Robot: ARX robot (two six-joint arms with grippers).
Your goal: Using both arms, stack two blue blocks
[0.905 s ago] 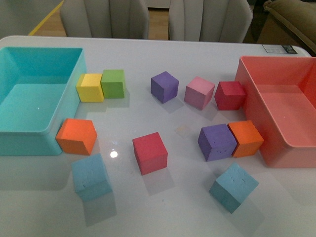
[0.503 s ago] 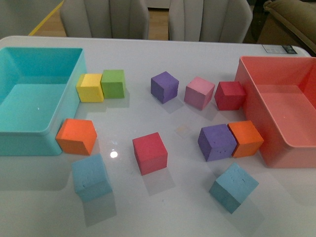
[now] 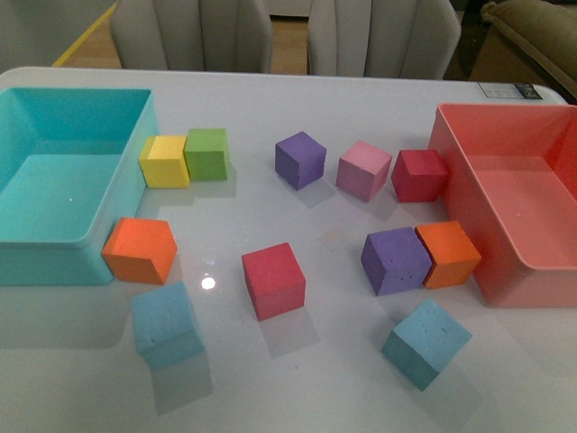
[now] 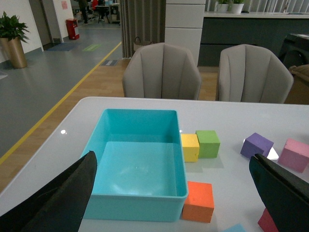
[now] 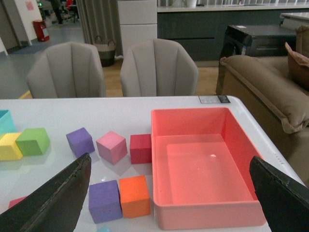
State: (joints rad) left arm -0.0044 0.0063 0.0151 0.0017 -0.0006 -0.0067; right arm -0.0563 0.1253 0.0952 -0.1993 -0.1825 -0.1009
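Observation:
Two light sky-blue foam cubes lie apart near the table's front edge in the front view: one at the left (image 3: 167,325), below an orange cube, and one at the right (image 3: 426,343), turned at an angle. Neither arm shows in the front view. My left gripper (image 4: 172,155) is open and empty, above the table in front of the turquoise bin; a sliver of the left blue cube (image 4: 236,228) shows at the frame edge. My right gripper (image 5: 169,157) is open and empty, in front of the coral bin; a sliver of the right blue cube (image 5: 103,229) shows.
A turquoise bin (image 3: 117,194) stands at the left and a coral bin (image 3: 460,189) at the right. Between them lie yellow (image 3: 164,161), green (image 3: 207,152), two purple, pink, two red and two orange cubes. Grey chairs stand beyond the table's far edge.

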